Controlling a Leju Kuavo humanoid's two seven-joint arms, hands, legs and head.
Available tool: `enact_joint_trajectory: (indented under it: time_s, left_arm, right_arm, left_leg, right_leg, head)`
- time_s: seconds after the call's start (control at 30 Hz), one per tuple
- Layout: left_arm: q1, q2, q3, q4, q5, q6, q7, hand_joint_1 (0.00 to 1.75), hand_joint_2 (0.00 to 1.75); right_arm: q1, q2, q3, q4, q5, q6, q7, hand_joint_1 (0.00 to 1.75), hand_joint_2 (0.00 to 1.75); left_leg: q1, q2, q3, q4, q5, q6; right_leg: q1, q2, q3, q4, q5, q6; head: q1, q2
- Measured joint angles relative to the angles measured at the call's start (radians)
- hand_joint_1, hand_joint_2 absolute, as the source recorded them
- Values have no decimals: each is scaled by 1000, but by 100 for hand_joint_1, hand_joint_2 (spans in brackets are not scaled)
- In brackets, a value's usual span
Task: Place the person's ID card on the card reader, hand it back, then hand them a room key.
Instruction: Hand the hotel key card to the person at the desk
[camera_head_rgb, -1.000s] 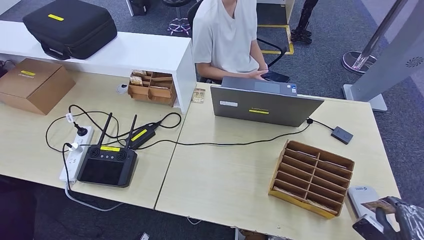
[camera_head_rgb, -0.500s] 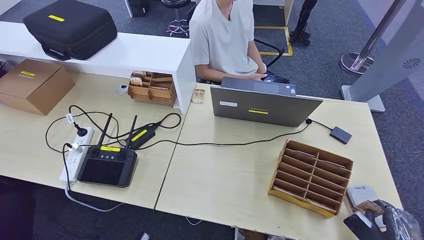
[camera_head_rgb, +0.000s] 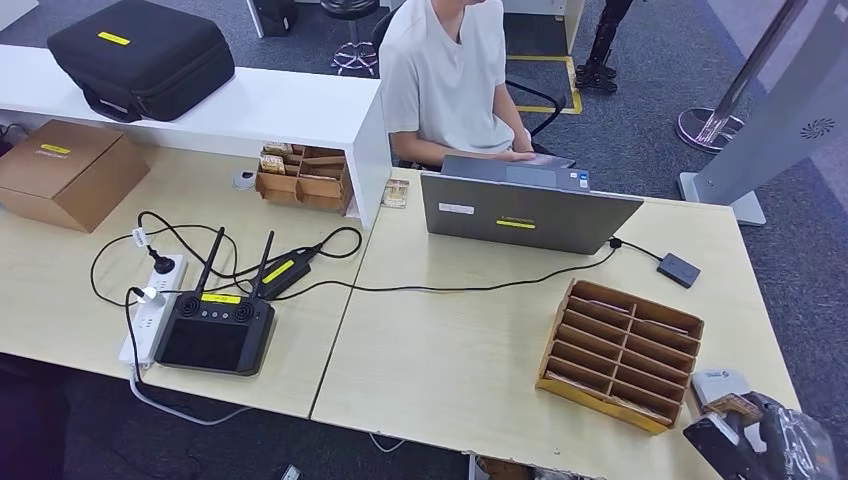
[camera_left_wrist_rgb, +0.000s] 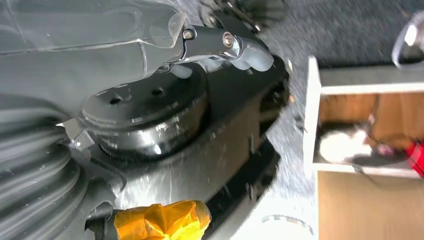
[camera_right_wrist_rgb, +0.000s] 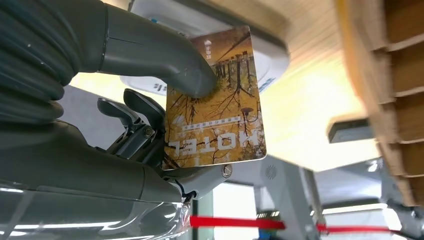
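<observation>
My right hand (camera_head_rgb: 772, 446) is at the table's near right corner. It pinches a card (camera_right_wrist_rgb: 217, 100) between its thumb (camera_right_wrist_rgb: 150, 55) and fingers; the card is printed with HOTEL and an autumn tree picture. In the head view the card (camera_head_rgb: 738, 408) hangs over the near end of a flat white device (camera_head_rgb: 722, 382) with a blue mark. The same white device (camera_right_wrist_rgb: 272, 62) lies just behind the card in the right wrist view. Whether card and device touch I cannot tell. My left hand (camera_left_wrist_rgb: 227, 42) hangs beside my body and holds nothing. The person (camera_head_rgb: 450, 80) sits behind the laptop (camera_head_rgb: 525, 212).
A slotted wooden organiser (camera_head_rgb: 622, 354) stands just left of my right hand. A small black box (camera_head_rgb: 678, 269) is wired to the laptop. On the left table are a black controller (camera_head_rgb: 212, 330), a power strip (camera_head_rgb: 155, 305), cables and a cardboard box (camera_head_rgb: 65, 170).
My right hand with the card has shifted a little left and farther away, covering more of the white device. The person's hands have drawn in behind the laptop.
</observation>
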Motion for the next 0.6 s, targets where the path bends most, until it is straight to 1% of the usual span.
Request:
enact_joint_trajectory:
  time_s: [0.1, 0.27, 0.47, 0.6]
  left_arm:
    - [-2, -21, 0, 0, 2, 61, 4, 0, 175]
    - [-9, -36, 0, 0, 2, 86, 10, 0, 175]
    - [-12, -37, 0, 0, -6, 86, 20, 0, 175]
    - [-15, -37, 0, 0, -15, 85, 27, 0, 175]
  right_arm:
    - [-35, -34, 2, -56, -34, 59, -2, 175, 175]
    - [-158, -105, 14, -145, -70, 129, 5, 175, 175]
    - [-330, -164, 62, -177, -95, 156, 35, 175, 175]
    - [-450, -182, 114, -170, -90, 162, 59, 175, 175]
  left_leg:
    - [-3, 0, -3, 0, 2, 2]
    - [-7, 0, -4, 0, 4, 3]
    - [-7, -1, -6, 0, 4, 3]
    - [-7, -1, -6, 0, 4, 3]
  right_leg:
    - [-3, 0, -4, 1, 1, 2]
    - [-5, 1, -7, 2, 3, 3]
    - [-6, 1, -8, 2, 3, 3]
    - [-6, 1, -8, 3, 3, 3]
  head:
    - [0, 0]
    - [0, 0]
    - [0, 0]
    - [0, 0]
